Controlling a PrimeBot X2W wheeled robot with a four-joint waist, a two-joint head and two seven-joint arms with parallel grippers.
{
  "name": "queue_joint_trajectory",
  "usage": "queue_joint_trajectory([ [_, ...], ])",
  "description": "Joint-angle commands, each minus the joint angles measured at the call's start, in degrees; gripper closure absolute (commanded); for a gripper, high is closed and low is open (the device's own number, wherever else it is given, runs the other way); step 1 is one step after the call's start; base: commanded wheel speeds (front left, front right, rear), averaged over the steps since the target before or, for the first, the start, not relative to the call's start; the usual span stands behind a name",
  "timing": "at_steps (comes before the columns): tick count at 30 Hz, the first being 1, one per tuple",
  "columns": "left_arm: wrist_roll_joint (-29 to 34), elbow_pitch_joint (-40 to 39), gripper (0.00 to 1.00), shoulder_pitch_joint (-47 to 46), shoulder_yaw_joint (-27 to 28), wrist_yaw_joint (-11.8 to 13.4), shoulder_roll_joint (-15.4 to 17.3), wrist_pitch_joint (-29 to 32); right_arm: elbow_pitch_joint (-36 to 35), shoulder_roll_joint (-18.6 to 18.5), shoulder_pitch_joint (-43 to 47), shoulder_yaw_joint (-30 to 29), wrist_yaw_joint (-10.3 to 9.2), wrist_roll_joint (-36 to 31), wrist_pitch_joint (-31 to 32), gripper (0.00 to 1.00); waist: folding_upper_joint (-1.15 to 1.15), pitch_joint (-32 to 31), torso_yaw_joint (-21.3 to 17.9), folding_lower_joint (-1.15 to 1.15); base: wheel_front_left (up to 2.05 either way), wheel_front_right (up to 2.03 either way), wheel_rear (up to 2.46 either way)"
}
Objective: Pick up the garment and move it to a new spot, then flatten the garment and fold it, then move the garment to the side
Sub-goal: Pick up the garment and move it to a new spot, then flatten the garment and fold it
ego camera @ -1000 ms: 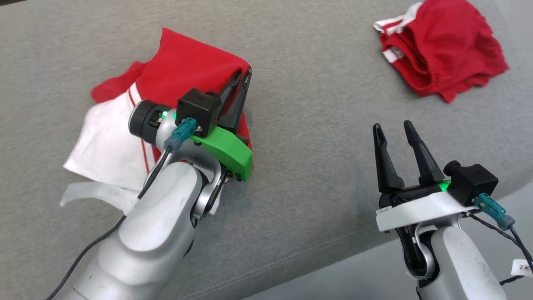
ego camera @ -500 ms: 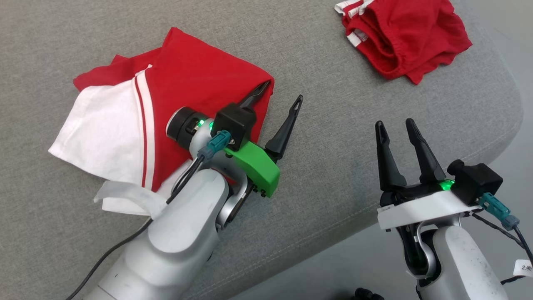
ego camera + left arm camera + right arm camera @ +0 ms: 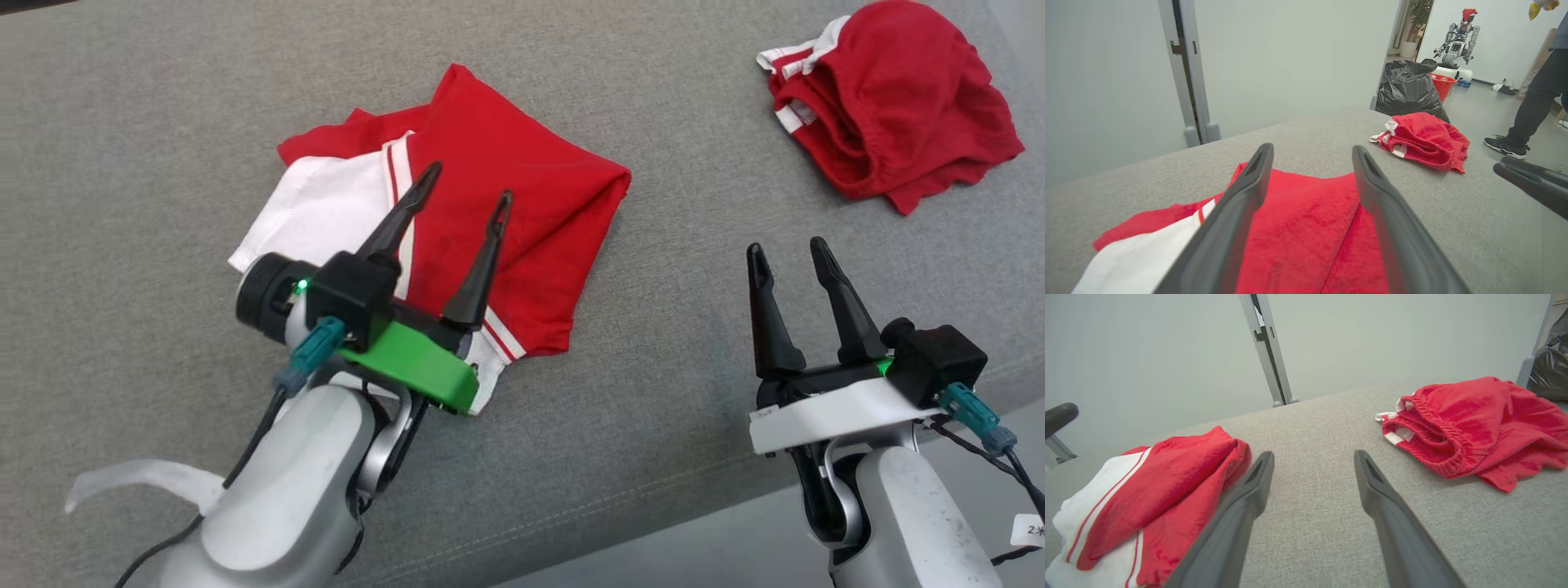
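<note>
The garment (image 3: 522, 220), red with white panels and stripes, lies folded on the grey cushioned surface (image 3: 653, 367), left of centre. My left gripper (image 3: 469, 184) hovers open over its near half, with only air between the fingers. The left wrist view has the same garment (image 3: 1298, 228) spread beneath my open left gripper (image 3: 1310, 150). My right gripper (image 3: 787, 247) stands open over bare grey fabric to the right, apart from the garment. From the right wrist, the folded garment (image 3: 1155, 498) lies left of the open right gripper (image 3: 1312, 455).
A second red garment (image 3: 890, 139), crumpled, lies at the far right; it also appears as a red heap (image 3: 1474, 424). The surface's front edge (image 3: 735, 498) runs near my right arm. Beyond it stand a black bag (image 3: 1408, 90), a red basket (image 3: 1441, 83) and a person's leg (image 3: 1535, 98).
My left gripper, shut on the garment's right edge a second ago, has opened, let go and drawn back over the folded cloth. The head camera has shifted. My right gripper stays open.
</note>
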Motion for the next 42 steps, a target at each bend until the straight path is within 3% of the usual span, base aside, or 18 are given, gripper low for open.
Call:
queue_joint_trajectory([
  [1,-1.29,-1.61,0.0,2.31,1.86,1.86,1.17,-0.68,0.22,-0.19,0.56,-0.31,-0.06,-1.11,-0.16,0.0,0.0,-2.79,3.39,0.0,0.0,0.0,0.0],
  [2,-1.29,-1.61,0.0,2.31,1.86,1.86,1.17,-0.68,0.22,-0.19,0.56,-0.31,-0.06,-1.11,-0.16,0.0,0.0,-2.79,3.39,0.0,0.0,0.0,0.0],
  [9,-4.29,-6.13,0.0,9.39,10.75,8.01,5.61,-3.2,0.87,-0.19,1.13,-0.66,-0.06,-4.29,-0.14,0.0,0.0,-5.45,6.5,0.0,0.0,0.0,0.0],
  [13,-5.05,-7.47,0.0,13.71,15.49,9.74,7.92,-4.16,1.54,-0.19,1.49,-0.35,-0.06,-5.7,-0.14,0.0,0.0,-7.09,7.93,0.0,0.0,0.0,0.0],
  [22,-4.87,-6.99,0.0,22.15,20.47,7.91,11.03,-4.59,3.57,-1.3,3.62,0.43,-0.06,-7.4,-0.14,0.0,0.0,-11.45,10.11,0.0,0.0,0.0,0.0],
  [42,-2.53,-7.68,0.0,32.82,24.08,8.02,8.95,-4.59,3.12,-0.79,9.5,0.07,-0.06,-8.69,0.55,0.0,0.0,-18.53,10.29,0.0,0.0,0.0,0.0],
])
